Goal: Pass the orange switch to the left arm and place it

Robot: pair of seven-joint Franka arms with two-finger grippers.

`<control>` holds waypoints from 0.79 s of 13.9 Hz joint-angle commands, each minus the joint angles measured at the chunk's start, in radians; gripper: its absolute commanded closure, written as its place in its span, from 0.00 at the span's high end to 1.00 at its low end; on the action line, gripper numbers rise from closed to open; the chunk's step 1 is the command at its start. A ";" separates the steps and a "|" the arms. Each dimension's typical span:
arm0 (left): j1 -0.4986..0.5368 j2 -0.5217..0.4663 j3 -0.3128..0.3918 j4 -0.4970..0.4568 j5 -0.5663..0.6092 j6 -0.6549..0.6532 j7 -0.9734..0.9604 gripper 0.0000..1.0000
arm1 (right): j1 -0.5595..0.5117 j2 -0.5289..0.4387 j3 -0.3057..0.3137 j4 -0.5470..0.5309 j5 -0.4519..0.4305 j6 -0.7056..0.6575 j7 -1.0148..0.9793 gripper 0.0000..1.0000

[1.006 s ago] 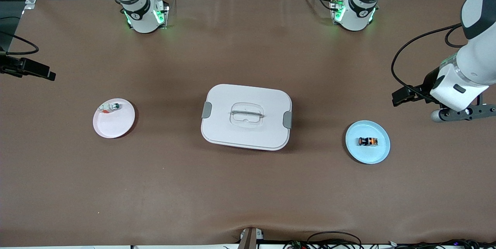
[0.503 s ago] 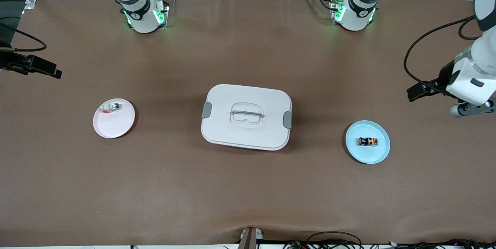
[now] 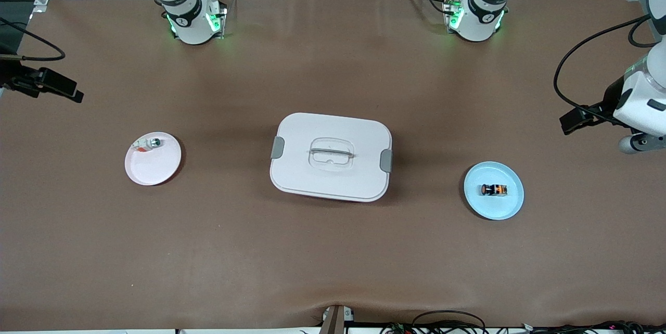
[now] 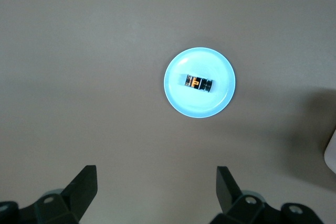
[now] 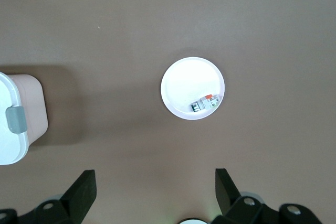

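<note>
Orange marks are seen on the switch point(image 3: 494, 189), which is laid on its side in the middle of a blue plate point(image 3: 507, 206) toward the left arm's end of the table point(image 3: 333, 251); the box point(image 3: 331, 156) is set at the table's middle, lid on, well apart from both plates; a white plate point(image 3: 151, 170) is placed toward the right arm's end, with a small silver-white part point(image 3: 150, 143) at its rim; the left gripper point(image 4: 156, 190) is held high over the table near the blue plate, jaws spread wide and empty; the right gripper point(image 5: 155, 188) is held high near the white plate, jaws likewise wide and empty.
</note>
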 commanded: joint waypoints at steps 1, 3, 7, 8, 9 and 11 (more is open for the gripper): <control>0.018 -0.039 0.008 0.013 -0.003 -0.022 0.038 1.00 | 0.001 -0.067 -0.001 -0.083 -0.009 0.033 0.017 1.00; -0.074 -0.062 0.119 0.005 -0.054 -0.022 0.046 1.00 | -0.001 -0.111 -0.001 -0.144 -0.009 0.067 0.017 1.00; -0.316 -0.153 0.442 -0.048 -0.163 -0.029 0.185 1.00 | -0.001 -0.127 -0.002 -0.169 -0.009 0.087 0.016 1.00; -0.399 -0.179 0.544 -0.073 -0.187 -0.027 0.205 1.00 | -0.001 -0.125 -0.002 -0.167 -0.010 0.087 0.013 1.00; -0.450 -0.197 0.599 -0.096 -0.213 -0.025 0.208 1.00 | 0.002 -0.124 -0.001 -0.163 -0.015 0.087 0.011 1.00; -0.459 -0.216 0.609 -0.113 -0.220 -0.022 0.210 1.00 | 0.001 -0.125 -0.001 -0.164 -0.018 0.089 0.016 1.00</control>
